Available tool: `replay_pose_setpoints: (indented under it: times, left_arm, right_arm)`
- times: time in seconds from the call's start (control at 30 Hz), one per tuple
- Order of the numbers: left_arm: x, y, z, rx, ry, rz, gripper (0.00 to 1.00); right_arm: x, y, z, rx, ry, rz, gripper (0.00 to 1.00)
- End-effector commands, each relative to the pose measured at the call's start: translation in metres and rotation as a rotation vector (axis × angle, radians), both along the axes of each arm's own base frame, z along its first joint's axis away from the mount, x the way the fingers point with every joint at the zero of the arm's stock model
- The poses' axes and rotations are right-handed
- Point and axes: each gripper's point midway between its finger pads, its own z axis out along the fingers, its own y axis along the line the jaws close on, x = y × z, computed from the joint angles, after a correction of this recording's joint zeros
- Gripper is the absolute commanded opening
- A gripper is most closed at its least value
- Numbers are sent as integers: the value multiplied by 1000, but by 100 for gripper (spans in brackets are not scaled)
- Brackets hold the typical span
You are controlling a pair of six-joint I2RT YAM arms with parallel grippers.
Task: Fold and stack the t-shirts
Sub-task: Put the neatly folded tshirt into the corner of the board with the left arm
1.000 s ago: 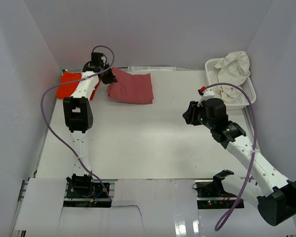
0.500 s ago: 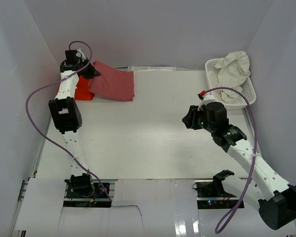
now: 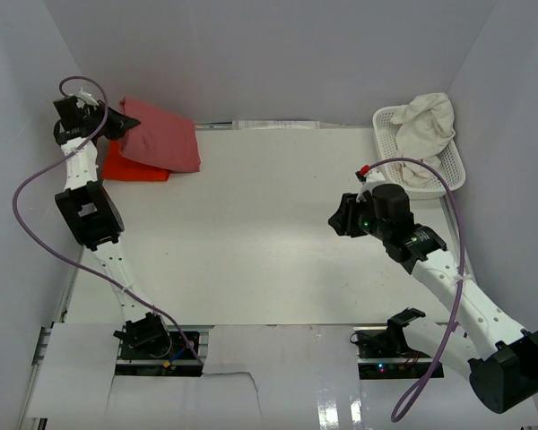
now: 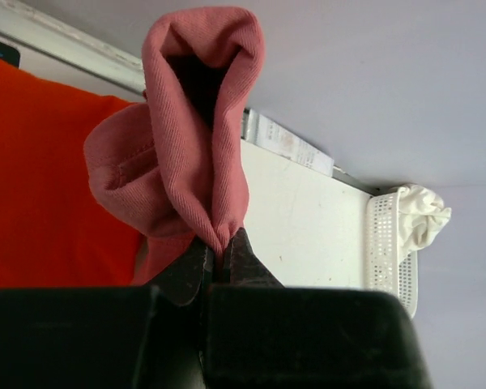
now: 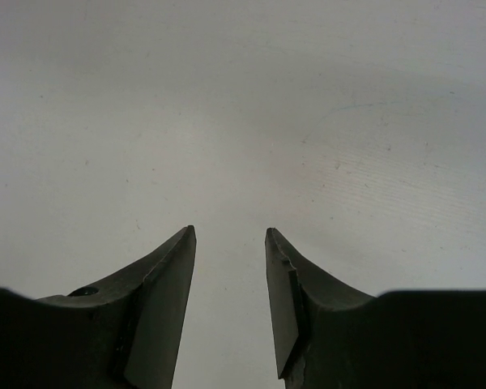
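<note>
We find the left hand (image 4: 221, 261) clamped on the rose shirt (image 3: 161, 136), which overlaps the orange shirt (image 3: 133, 167) at the far left. Right hand (image 5: 229, 233) partly open, empty, above the surface (image 3: 269, 233).

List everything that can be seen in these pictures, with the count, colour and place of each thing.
rose-red t-shirt: one, dusty rose, far left corner, partly over the orange-red one
orange-red t-shirt: one, bright orange-red, lying at far left
cream-white t-shirt: one, cream, heaped in the basket
basket: one, white lattice, far right corner
table: one, white
cables: two, purple, one along each arm
left fingers: black, shut on the rose-red t-shirt
right fingers: black, open, empty, over bare table at the right
</note>
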Motion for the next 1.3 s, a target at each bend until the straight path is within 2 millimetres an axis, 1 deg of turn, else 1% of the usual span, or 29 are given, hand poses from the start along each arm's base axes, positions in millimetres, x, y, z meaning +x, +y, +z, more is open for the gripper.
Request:
replay_pose_setpoints:
  times: [0.0, 0.03, 0.1, 0.2, 0.27, 0.3, 0.33, 0.37, 0.4, 0.47, 0.5, 0.57, 0.63, 0.73, 0.8, 0.83, 0.87, 0.9, 0.93, 1.0, 1.03, 1.07, 1.1, 1.13, 1.17, 1.23, 1.27]
  left_arm:
    - [-9, -21, 90, -3, -204, -89, 0]
    - [-9, -17, 94, 4, -213, -82, 0]
    - [-7, -12, 93, 17, -218, -73, 0]
    - [-10, 2, 98, 25, -225, -46, 0]
    - [-12, 7, 100, 22, -229, -37, 0]
    - [-13, 9, 103, 3, -229, -31, 0]
    - [-17, 14, 108, -12, -240, -25, 0]
    - [-19, 13, 115, -28, -270, -50, 0]
    - [-22, 12, 110, -56, -261, -60, 0]
    - [-27, 8, 121, -103, -287, -89, 0]
    - [-28, 5, 117, -125, -277, -96, 0]
    - [-30, -1, 120, -154, -285, -117, 0]
    - [-30, -1, 118, -164, -276, -115, 0]
    - [-30, 7, 118, -148, -277, -90, 0]
    - [-28, 15, 105, -106, -236, -61, 0]
    - [-22, 25, 107, -53, -237, -9, 0]
    - [-23, 28, 93, -44, -182, 11, 0]
    - [-19, 34, 79, -6, -167, 16, 0]
    - [-15, 43, 74, 27, -151, 62, 0]
    - [-14, 55, 53, 86, -85, 121, 0]
    - [-14, 54, 52, 104, -91, 114, 0]
    - [-13, 63, 52, 141, -72, 159, 0]
    - [-11, 66, 52, 186, -70, 168, 0]
    - [-11, 74, 46, 218, -35, 213, 0]
    - [-9, 76, 58, 256, -57, 229, 0]
    - [-5, 76, 62, 325, -64, 239, 0]
    - [-5, 82, 61, 368, -43, 281, 0]
  right_arm:
    - [0, 7, 12, 28, -13, 37, 46]
    - [-1, 8, 13, 31, -14, 39, 46]
    - [-2, 7, 11, 30, -13, 38, 46]
    - [-3, 7, 8, 34, -9, 40, 46]
    - [-3, 9, 7, 39, -4, 45, 46]
    - [-4, 10, 7, 41, -2, 50, 46]
    - [-4, 10, 5, 40, 3, 52, 46]
    - [-4, 10, 5, 40, 3, 54, 46]
    - [-4, 10, 5, 40, 5, 54, 46]
    - [-5, 11, 7, 40, 0, 57, 46]
    - [-4, 11, 7, 41, 0, 57, 46]
    - [-5, 11, 7, 47, -2, 58, 46]
    - [-6, 12, 6, 54, 1, 62, 46]
    - [-7, 13, 5, 57, 6, 68, 45]
    - [-7, 13, 7, 56, 7, 70, 45]
    - [-7, 13, 9, 57, 2, 71, 45]
    - [-8, 13, 10, 58, 1, 71, 45]
    - [-8, 13, 12, 60, -3, 74, 45]
    - [-9, 13, 13, 63, -8, 75, 45]
    - [-10, 14, 16, 67, -11, 79, 45]
    - [-10, 14, 17, 68, -13, 80, 46]
    - [-11, 14, 17, 67, -12, 80, 46]
    - [-11, 13, 17, 67, -15, 78, 46]
    - [-12, 13, 18, 70, -17, 81, 46]
    - [-12, 13, 17, 70, -13, 80, 46]
    - [-12, 14, 17, 72, -14, 83, 46]
    - [-12, 14, 17, 73, -13, 84, 46]
